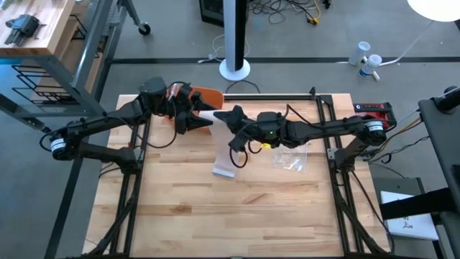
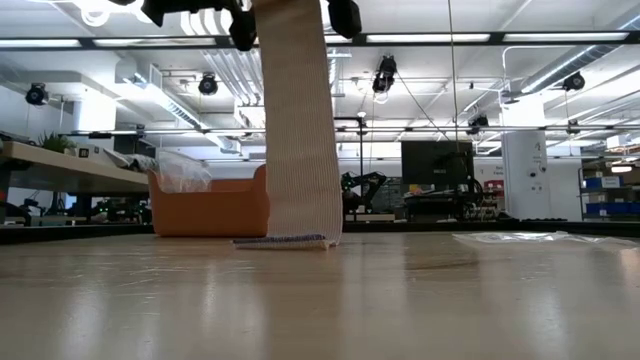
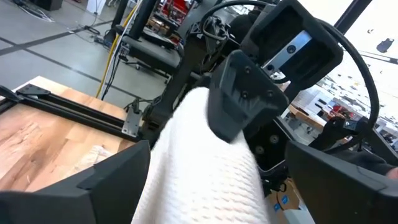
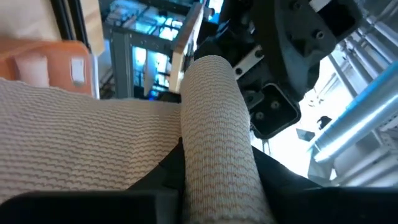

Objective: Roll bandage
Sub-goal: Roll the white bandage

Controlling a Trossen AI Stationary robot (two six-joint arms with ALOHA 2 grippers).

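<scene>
From above, one beige woven bandage is held up between the left gripper and right gripper, just in front of one orange bin; tension should be kept even.

At table height, its tail touches the wooden table.

In the wrist views, only the right gripper is closed on the roll.

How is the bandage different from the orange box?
The bandage is pale, ribbed cloth, while the orange box is stiff-looking and bright orange. The bandage hangs down from between the left gripper and right gripper, only its loose end touching the table; the box sits flat on the table. In the low view the bandage is tall and narrow, the box low and wide. Both are toward the table's far side.
</scene>
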